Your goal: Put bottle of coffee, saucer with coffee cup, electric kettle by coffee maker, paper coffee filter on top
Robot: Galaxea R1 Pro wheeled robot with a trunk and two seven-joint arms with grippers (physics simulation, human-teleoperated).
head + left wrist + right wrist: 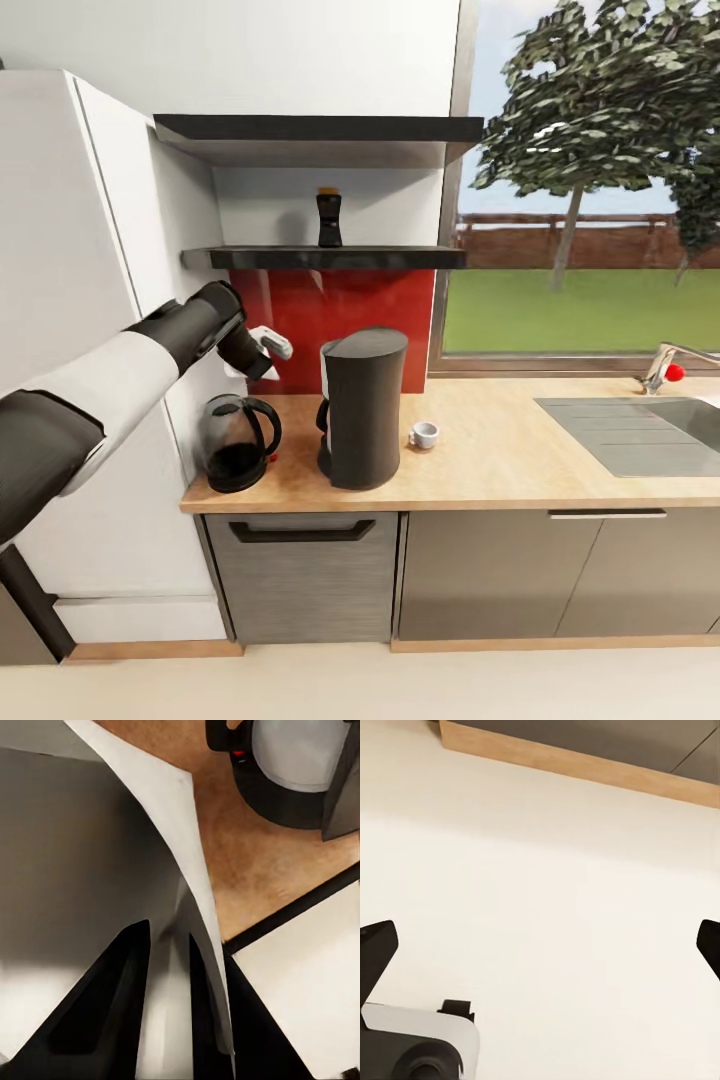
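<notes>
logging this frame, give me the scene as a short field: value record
coffee maker: upright on countertop
electric kettle: on countertop, beside coffee maker
coffee cup: on countertop, other side of coffee maker
bottle of coffee: on shelf
left gripper: narrow gap, raised above kettle, holding paper coffee filter
right gripper: open, over floor

Home kitchen: countertop (pixel 500 440), sink (pixel 640 425).

Light wooden countertop (pixel 500 450) over grey cabinet fronts (pixel 480 575), red glossy backsplash (pixel 335 305), two dark wall shelves (pixel 320 128). Tall white cabinet (pixel 70 250) at left. Large window (pixel 590 180) shows lawn, trees. Grey inset sink (pixel 640 430) with chrome tap (pixel 665 365). Cream floor (pixel 360 685).
</notes>
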